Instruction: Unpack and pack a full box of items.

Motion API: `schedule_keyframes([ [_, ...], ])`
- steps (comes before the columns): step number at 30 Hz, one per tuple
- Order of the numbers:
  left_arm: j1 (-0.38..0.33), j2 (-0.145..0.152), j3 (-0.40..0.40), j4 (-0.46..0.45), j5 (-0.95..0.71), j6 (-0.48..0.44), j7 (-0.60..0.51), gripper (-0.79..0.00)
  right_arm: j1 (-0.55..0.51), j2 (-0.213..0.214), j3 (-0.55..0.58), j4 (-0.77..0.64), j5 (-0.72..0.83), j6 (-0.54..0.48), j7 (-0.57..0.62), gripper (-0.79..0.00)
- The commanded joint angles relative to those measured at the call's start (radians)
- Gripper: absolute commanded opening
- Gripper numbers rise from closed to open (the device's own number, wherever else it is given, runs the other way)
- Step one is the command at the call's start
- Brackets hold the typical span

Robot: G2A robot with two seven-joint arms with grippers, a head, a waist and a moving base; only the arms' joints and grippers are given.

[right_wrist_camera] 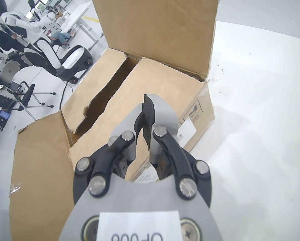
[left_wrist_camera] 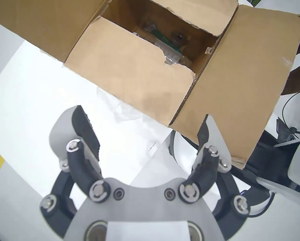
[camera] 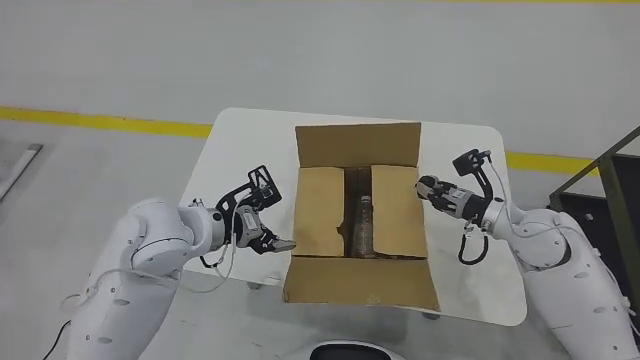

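A brown cardboard box (camera: 320, 210) stands in the middle of the white table (camera: 240, 145). Its far and near flaps are folded out, and its two side flaps lie nearly flat with a narrow gap between them. Through the gap I see packed items (camera: 363, 225), among them clear plastic and a green part (left_wrist_camera: 165, 38). My left gripper (camera: 283, 245) is open, just off the box's left side near the front corner (left_wrist_camera: 142, 126). My right gripper (camera: 424, 186) is shut and empty, at the box's right edge above the right side flap (right_wrist_camera: 146, 109).
A crumpled bit of clear plastic (left_wrist_camera: 119, 106) lies on the table beside the box's left wall. A dark metal frame (camera: 600, 185) stands off the table's right side. Bare table lies to the left and right of the box.
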Motion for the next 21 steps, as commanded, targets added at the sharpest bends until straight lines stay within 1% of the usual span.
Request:
schedule_keyframes([
  [1, 0.000, 0.000, 0.000, 0.000, 0.000, 0.000, 0.000, 0.000, 0.001, 0.000, -0.005, 0.001, 0.005, -0.004, 0.000, -0.785],
  [4, 0.000, 0.000, 0.000, 0.000, 0.000, 0.000, 0.000, 0.000, 0.006, 0.001, -0.012, -0.012, -0.034, 0.013, 0.014, -0.785],
  [8, 0.002, 0.000, 0.000, 0.000, 0.001, 0.003, 0.006, 0.000, 0.002, 0.002, -0.016, -0.021, -0.038, 0.023, 0.013, -0.785],
  [9, 0.011, 0.002, -0.001, -0.007, 0.017, 0.002, 0.017, 0.000, 0.002, 0.002, -0.016, -0.021, -0.037, 0.022, 0.014, -0.785],
  [11, 0.025, 0.009, -0.013, -0.047, 0.120, -0.016, 0.020, 0.000, 0.003, 0.003, -0.015, -0.021, -0.034, 0.020, 0.015, -0.785],
  [13, 0.059, 0.016, -0.015, -0.088, 0.198, -0.046, 0.047, 0.000, 0.006, 0.004, -0.018, -0.023, -0.035, 0.017, 0.020, -0.785],
  [16, 0.115, 0.027, -0.037, -0.130, 0.250, -0.090, 0.090, 0.000, 0.010, 0.004, -0.022, -0.024, -0.032, 0.015, 0.023, -0.785],
  [19, 0.173, 0.045, -0.045, -0.186, 0.403, -0.140, 0.140, 0.000, 0.014, 0.005, -0.025, -0.022, -0.030, 0.012, 0.028, -0.785],
  [21, 0.219, 0.052, -0.053, -0.191, 0.425, -0.186, 0.192, 0.000, 0.014, 0.006, -0.024, -0.014, -0.027, 0.006, 0.029, -0.785],
])
